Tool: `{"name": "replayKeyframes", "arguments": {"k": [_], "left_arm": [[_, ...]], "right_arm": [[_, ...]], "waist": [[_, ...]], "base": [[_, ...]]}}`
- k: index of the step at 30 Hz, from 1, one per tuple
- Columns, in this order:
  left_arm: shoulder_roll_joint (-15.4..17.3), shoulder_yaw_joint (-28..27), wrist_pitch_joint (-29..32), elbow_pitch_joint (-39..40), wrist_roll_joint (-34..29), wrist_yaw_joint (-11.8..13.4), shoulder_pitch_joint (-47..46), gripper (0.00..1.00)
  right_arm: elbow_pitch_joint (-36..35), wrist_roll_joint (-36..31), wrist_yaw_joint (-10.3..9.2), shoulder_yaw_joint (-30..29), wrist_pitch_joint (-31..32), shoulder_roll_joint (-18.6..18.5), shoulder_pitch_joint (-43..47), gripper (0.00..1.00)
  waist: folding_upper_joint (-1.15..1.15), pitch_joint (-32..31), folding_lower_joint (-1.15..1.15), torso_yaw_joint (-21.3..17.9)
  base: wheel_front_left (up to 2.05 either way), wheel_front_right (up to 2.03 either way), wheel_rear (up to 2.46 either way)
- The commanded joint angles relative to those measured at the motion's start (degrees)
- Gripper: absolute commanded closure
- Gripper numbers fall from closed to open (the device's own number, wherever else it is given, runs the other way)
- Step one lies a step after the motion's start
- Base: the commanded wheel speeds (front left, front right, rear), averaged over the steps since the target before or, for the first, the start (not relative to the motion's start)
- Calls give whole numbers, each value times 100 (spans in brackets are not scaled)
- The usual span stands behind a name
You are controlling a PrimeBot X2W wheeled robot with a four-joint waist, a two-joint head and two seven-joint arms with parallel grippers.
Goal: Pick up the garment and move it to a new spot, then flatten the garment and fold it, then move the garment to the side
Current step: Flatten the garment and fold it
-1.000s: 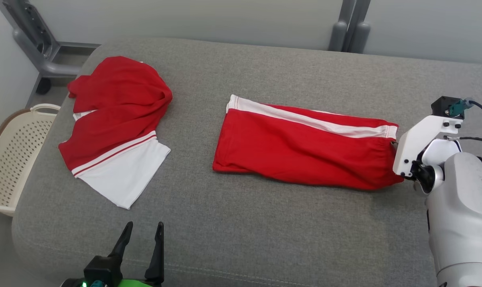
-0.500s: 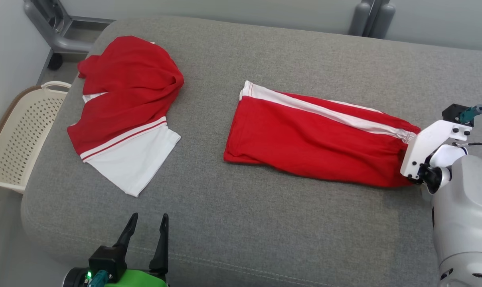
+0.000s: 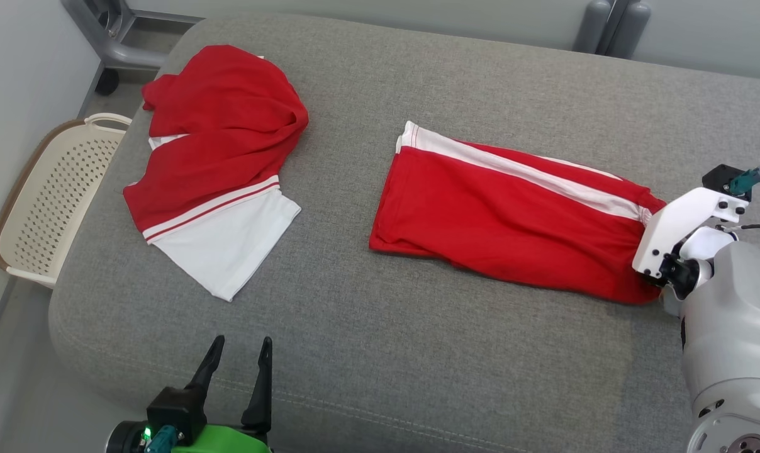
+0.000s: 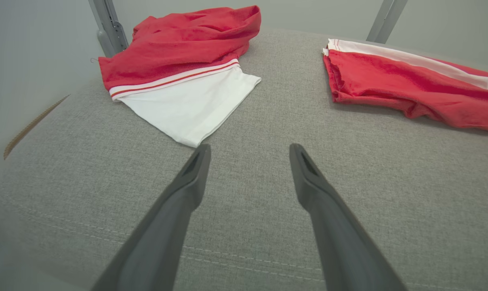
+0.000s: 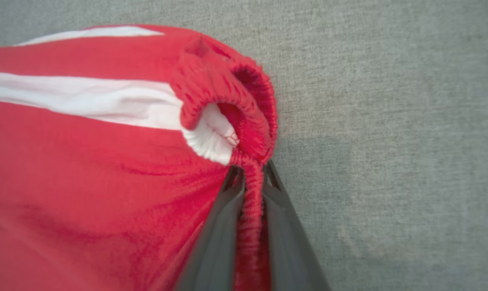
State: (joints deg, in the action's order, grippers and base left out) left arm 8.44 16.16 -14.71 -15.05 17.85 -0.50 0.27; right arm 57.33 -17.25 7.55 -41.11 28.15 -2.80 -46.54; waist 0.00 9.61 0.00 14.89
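The gathered elastic waistband of the red shorts is pinched between the two dark fingers of the right gripper, which are pressed almost together on a ridge of ribbed cloth. The shorts are laid lengthwise on the right half of a grey woven cushion. Two white stripes are seen along their far edge, and the hem end is turned towards the middle. The fingers of the left gripper are spread wide and held empty above the cushion's near edge, where stitched seam lines are seen. A second garment, a crumpled red and white shirt, is spread on the far left of the cushion, well apart from the shorts; two garments are counted in all. Beside the cushion's left end a cream perforated plastic basket is set on the floor, and a grey metal frame is seen against a pale wall.
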Motion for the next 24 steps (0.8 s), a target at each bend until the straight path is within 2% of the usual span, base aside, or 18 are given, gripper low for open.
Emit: {"name": "replayKeyframes", "arguments": {"k": [1,10,16,24], "left_arm": [[18,-5,-14,10,19,23,-73,0],[55,15,28,22,80,48,-32,0],[67,53,52,60,90,87,-43,0],[91,108,70,86,105,106,-23,0]], "right_arm": [[85,-63,-13,-45,7,-18,47,100],[-231,-928,-16,-618,-14,-39,84,100],[-983,-1545,-13,-915,239,-68,191,100],[-1654,-1892,-13,-1098,495,-190,197,100]], "waist": [[0,1,0,4],[0,-105,0,-66],[0,-168,0,-84],[0,-230,0,-74]], "base": [[0,0,0],[0,0,0],[0,0,0],[0,0,0]]}}
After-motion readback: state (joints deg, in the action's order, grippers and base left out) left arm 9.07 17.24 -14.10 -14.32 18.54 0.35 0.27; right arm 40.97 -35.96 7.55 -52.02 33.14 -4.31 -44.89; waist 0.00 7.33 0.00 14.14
